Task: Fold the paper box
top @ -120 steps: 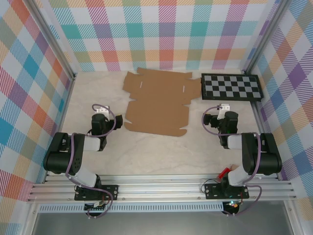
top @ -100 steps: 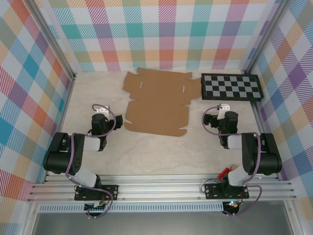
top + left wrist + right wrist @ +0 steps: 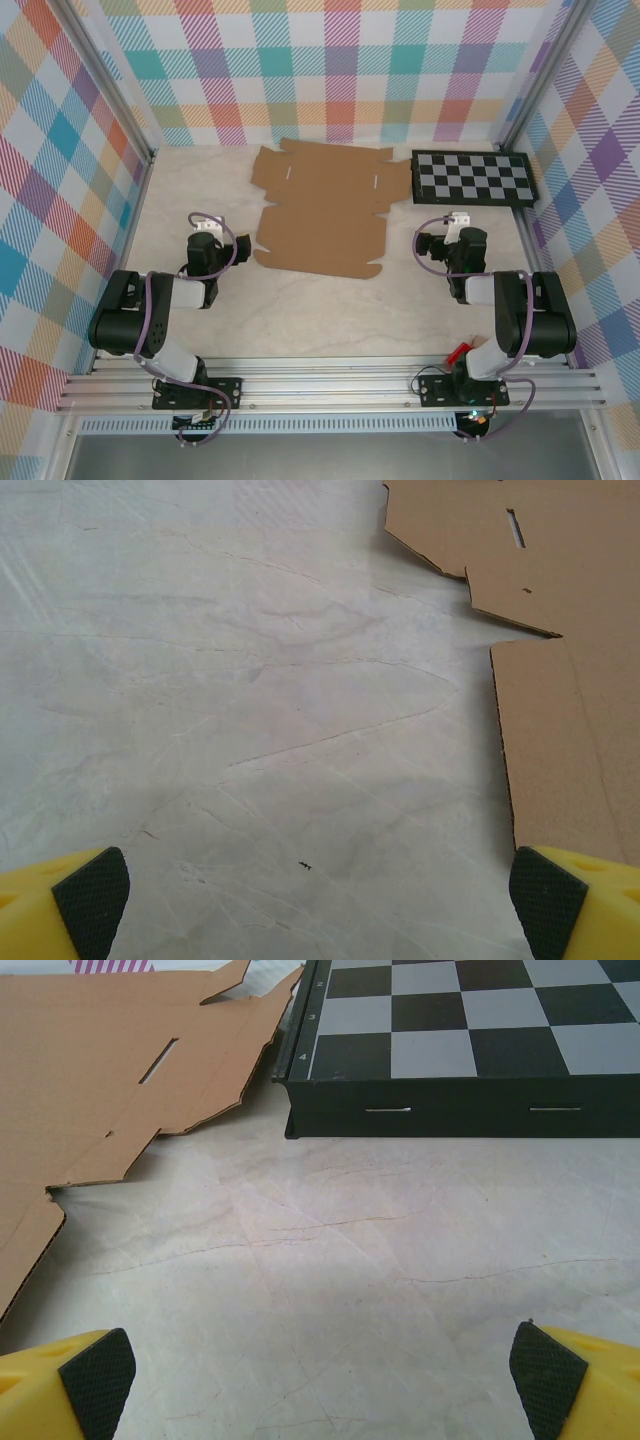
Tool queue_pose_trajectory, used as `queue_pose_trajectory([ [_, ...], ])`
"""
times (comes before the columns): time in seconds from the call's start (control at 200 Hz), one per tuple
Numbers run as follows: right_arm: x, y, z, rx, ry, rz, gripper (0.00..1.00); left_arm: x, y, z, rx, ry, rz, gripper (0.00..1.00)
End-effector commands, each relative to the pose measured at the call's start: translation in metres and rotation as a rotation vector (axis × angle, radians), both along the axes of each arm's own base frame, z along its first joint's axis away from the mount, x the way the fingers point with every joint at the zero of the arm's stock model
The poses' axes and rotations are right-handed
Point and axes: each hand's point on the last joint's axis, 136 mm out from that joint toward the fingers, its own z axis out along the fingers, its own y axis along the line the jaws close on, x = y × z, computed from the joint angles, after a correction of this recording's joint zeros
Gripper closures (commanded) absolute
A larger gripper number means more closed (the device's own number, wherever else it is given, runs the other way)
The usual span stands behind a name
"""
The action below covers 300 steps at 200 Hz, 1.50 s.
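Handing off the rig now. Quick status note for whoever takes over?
Left gripper: open, empty, over bare table, with the paper box edge at its right.
Right gripper: open, empty, facing the gap between box and checkerboard panel.
Box: flat die-cut sheet, centre-back of the table, right flap by the checkerboard.
Done: no folds.
Left: every fold.

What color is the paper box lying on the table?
Plain brown; the paper box shows best in the top external view.

- We see the paper box (image 3: 325, 215) lying as a flat brown sheet on the tabletop (image 3: 330, 310).
- A checkerboard panel (image 3: 472, 178) sits just beside its right flap.
- The left claw (image 3: 205, 238) and right claw (image 3: 455, 238) flank it.
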Motion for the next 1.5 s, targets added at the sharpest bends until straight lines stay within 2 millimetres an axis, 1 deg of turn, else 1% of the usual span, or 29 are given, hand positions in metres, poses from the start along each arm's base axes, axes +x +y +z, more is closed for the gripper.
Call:
queue_pose_trajectory([
  [0.0,0.006,0.005,0.013,-0.003,-0.043,0.026,0.0,0.005,0.004,0.008,0.005,-0.027,-0.005,0.0],
  [0.535,0.006,0.005,0.013,-0.001,-0.04,0.024,0.0,0.005,0.007,0.008,-0.011,-0.024,0.001,0.0],
  [0.6,0.007,0.007,0.014,-0.001,-0.037,0.04,0.0,0.007,0.006,0.015,0.006,-0.015,0.011,0.0],
  [0.62,0.007,0.009,0.016,-0.001,-0.031,0.055,0.0,0.007,0.006,0.02,0.013,-0.003,0.017,0.0],
  [0.63,0.008,0.011,0.019,-0.001,-0.034,0.063,0.0,0.009,0.006,0.026,0.014,-0.009,0.02,0.0],
  [0.635,0.008,0.011,0.02,-0.001,-0.031,0.066,0.0,0.008,0.007,0.025,0.017,0.005,0.024,0.0],
  [0.65,0.009,0.013,0.025,-0.001,-0.027,0.079,0.0,0.009,0.008,0.032,0.018,0.011,0.034,0.0],
  [0.66,0.007,0.014,0.023,0.0,0.001,0.085,0.0,0.007,0.009,0.032,0.021,0.033,0.042,0.0],
  [0.705,0.01,0.015,0.035,0.001,0.059,0.084,0.0,0.009,0.016,0.048,0.019,0.048,0.094,0.0],
  [0.755,0.014,0.012,0.054,0.017,0.084,0.038,0.0,0.011,0.023,0.066,-0.041,0.033,0.161,0.0],
  [0.805,0.02,0.01,0.075,0.042,0.073,0.012,0.0,0.015,0.02,0.082,-0.084,0.026,0.157,0.0],
  [0.86,0.026,0.009,0.097,0.058,0.068,-0.008,0.0,0.021,0.019,0.092,-0.104,0.045,0.163,0.0],
  [0.9,0.032,0.007,0.108,0.061,0.078,-0.021,0.0,0.028,0.021,0.094,-0.122,0.078,0.177,0.0],
  [0.92,0.035,0.008,0.111,0.06,0.098,-0.022,0.0,0.032,0.02,0.095,-0.147,0.101,0.175,0.0],
  [0.985,0.046,0.012,0.117,0.063,0.158,-0.007,0.0,0.051,0.014,0.09,-0.252,0.205,0.13,0.0],
  [1.05,0.058,0.016,0.116,0.069,0.21,0.003,0.0,0.07,0.005,0.082,-0.327,0.3,0.079,0.0],
  [1.12,0.069,0.021,0.119,0.087,0.229,0.005,0.0,0.091,-0.013,0.072,-0.373,0.379,-0.011,0.0],
  [1.145,0.073,0.023,0.12,0.094,0.23,0.009,0.0,0.1,-0.019,0.066,-0.391,0.404,-0.042,0.0],
  [1.175,0.076,0.028,0.12,0.102,0.232,0.018,0.0,0.104,-0.026,0.056,-0.411,0.46,-0.07,0.01],
  [1.22,0.08,0.035,0.12,0.116,0.237,0.039,0.0,0.118,-0.034,0.046,-0.432,0.501,-0.116,0.06],
  [1.28,0.082,0.046,0.117,0.124,0.252,0.071,0.0,0.136,-0.038,0.035,-0.442,0.532,-0.143,0.13],
  [1.315,0.083,0.052,0.114,0.125,0.262,0.087,0.0,0.146,-0.038,0.029,-0.441,0.539,-0.147,0.15],
  [1.38,0.083,0.065,0.108,0.122,0.277,0.125,0.0,0.165,-0.036,0.018,-0.436,0.549,-0.139,0.16],
  [1.495,0.08,0.083,0.1,0.115,0.297,0.189,0.0,0.187,-0.032,0.0,-0.424,0.569,-0.111,0.17],
])
